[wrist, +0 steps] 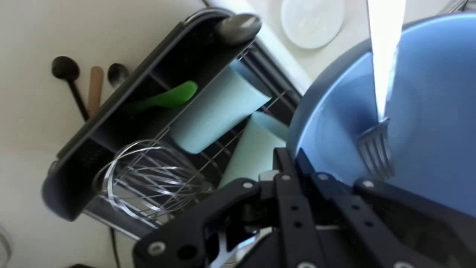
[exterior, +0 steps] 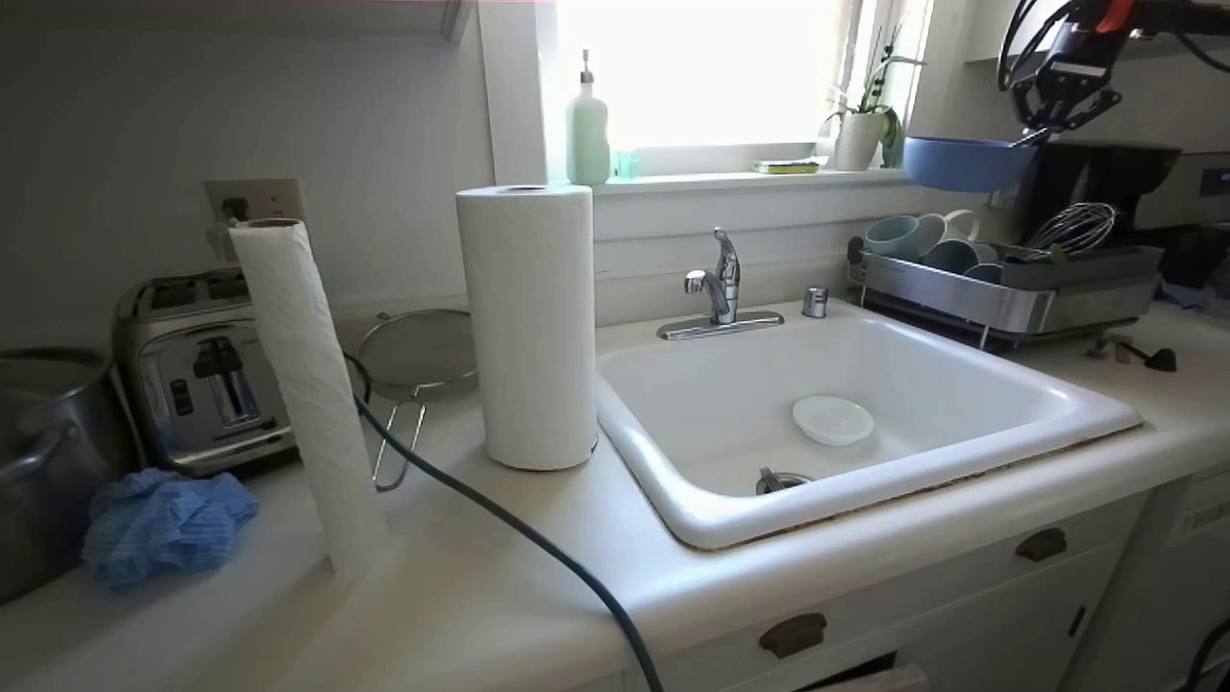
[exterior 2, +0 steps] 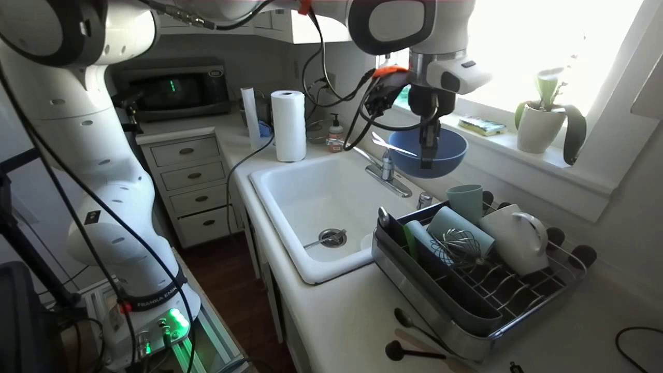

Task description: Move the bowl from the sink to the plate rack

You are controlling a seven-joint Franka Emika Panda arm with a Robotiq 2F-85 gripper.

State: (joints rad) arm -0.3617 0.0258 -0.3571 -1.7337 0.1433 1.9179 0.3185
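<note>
One bowl [exterior: 966, 165], rim pinched in your closed jaws, hangs off them toward the sink [exterior: 894, 478], higher than the plate rack [exterior: 961, 289].

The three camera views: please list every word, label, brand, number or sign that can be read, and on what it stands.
"FRANKA EMI", ending unclear: on the black base band of the white robot arm.
Too small or blurred:
black rectangular label on that arm;
oval badge and green display mark on the dark microwave;
print on the pinkish pump bottle;
print on the flat yellowish packet;
small blue lit display.
Wrist view: none.
</note>
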